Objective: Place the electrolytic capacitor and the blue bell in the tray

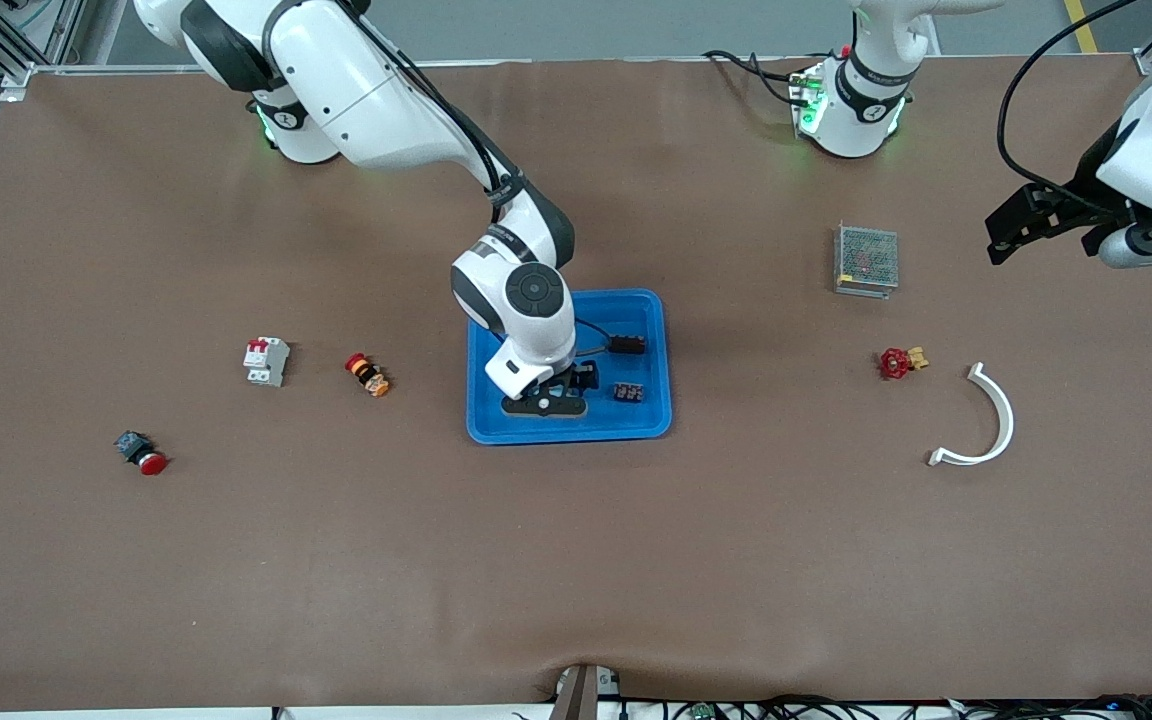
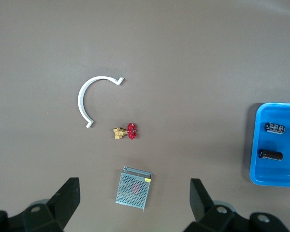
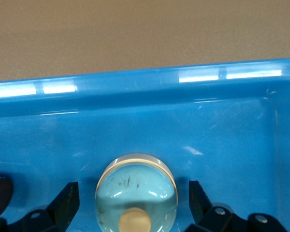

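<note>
In the shallow bright-blue rectangular plastic tray (image 1: 651,345), the round pale-blue domed bell (image 3: 137,194) rests on the tray floor between the spread fingers of the right gripper (image 1: 548,398), untouched by either. Two dark cylindrical capacitors (image 2: 275,128) lie in the tray toward the left arm's end. The left gripper (image 2: 133,200) waits with fingers spread above the table, over a perforated metal box (image 2: 133,188).
</note>
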Robot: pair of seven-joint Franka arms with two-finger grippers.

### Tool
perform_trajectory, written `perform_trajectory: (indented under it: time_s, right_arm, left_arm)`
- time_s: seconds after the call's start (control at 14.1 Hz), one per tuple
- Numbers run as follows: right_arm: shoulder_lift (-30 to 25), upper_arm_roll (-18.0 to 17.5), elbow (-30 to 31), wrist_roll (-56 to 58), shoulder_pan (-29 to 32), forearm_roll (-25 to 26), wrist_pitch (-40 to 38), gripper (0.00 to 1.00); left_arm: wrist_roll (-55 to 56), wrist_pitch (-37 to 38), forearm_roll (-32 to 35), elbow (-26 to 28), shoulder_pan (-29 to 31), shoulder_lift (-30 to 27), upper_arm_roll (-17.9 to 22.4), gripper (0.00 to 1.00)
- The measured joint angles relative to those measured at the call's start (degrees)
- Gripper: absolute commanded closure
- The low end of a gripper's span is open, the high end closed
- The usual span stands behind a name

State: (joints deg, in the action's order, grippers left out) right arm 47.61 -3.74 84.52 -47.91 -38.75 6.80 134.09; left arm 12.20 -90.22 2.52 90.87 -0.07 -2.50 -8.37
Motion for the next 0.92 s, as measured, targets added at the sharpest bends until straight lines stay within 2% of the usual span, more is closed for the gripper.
perform_trajectory:
  time_s: [0.28, 0.92]
  right_arm:
    - [-6.0, 0.1, -1.3, 1.3, 0.0, 0.1, -11.3, 0.00]
    - [-22.3, -0.2, -1.4, 3.2, 0.1, -0.1, -29.5, 0.00]
  left_arm:
    - [0.0, 0.0, 0.0, 0.1, 0.0, 0.0, 0.0, 0.00]
    - [0.1, 0.0, 0.0, 0.1, 0.0, 0.0, -0.4, 0.00]
